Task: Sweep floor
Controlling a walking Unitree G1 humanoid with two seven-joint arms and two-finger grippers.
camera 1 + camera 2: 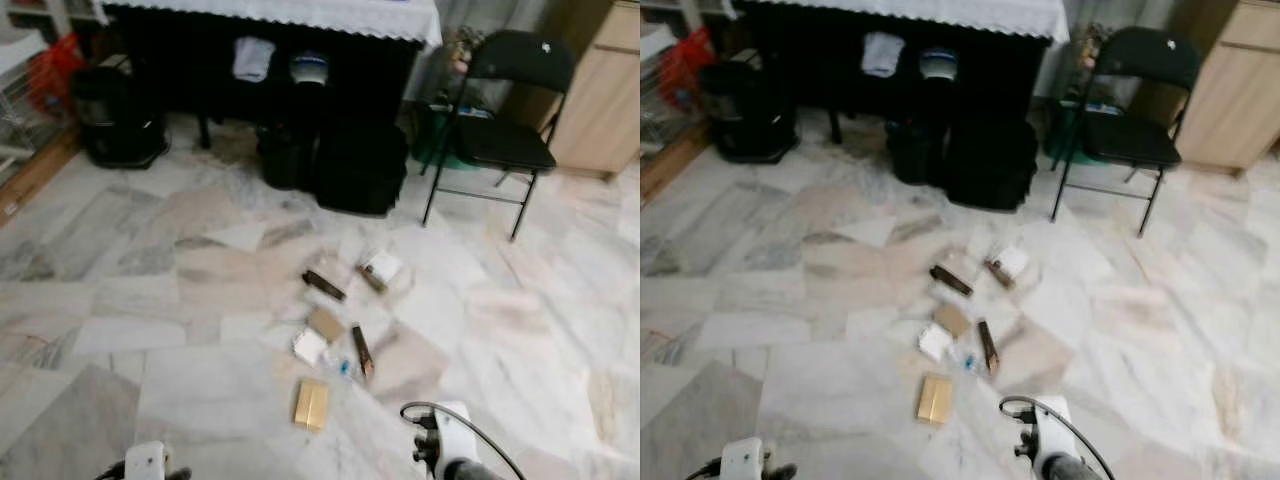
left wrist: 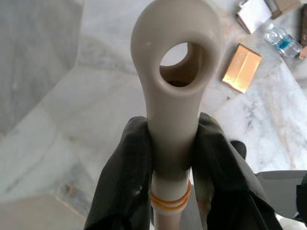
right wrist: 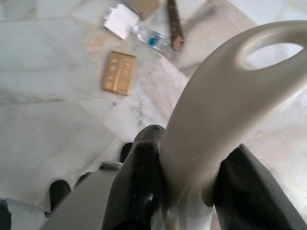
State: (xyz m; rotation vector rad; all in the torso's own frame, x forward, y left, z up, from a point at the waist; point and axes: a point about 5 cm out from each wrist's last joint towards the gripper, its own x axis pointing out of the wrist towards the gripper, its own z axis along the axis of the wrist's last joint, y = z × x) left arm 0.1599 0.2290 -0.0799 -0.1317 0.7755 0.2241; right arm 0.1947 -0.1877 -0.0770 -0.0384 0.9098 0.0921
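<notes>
Litter lies scattered on the marble floor [image 1: 180, 330] just ahead of me: a gold box [image 1: 311, 404], a white paper [image 1: 309, 346], a brown card [image 1: 326, 324], two dark bars [image 1: 362, 352] [image 1: 324, 285], a small clear bottle [image 1: 343, 367] and a white packet [image 1: 381, 267]. My left gripper [image 2: 172, 143] is shut on a beige handle [image 2: 175, 100] that has a round hole at its end. In the right wrist view, my right gripper [image 3: 192, 167] is shut on a curved beige handle [image 3: 216, 100] with a loop. Both wrists [image 1: 148, 462] [image 1: 445, 440] sit low at the near edge.
A black folding chair [image 1: 505, 140] stands at the back right beside a wooden cabinet [image 1: 605, 90]. Black bags [image 1: 360, 165] sit under a table with a white cloth [image 1: 300, 15]. A black bin-like object [image 1: 118, 115] stands at the back left.
</notes>
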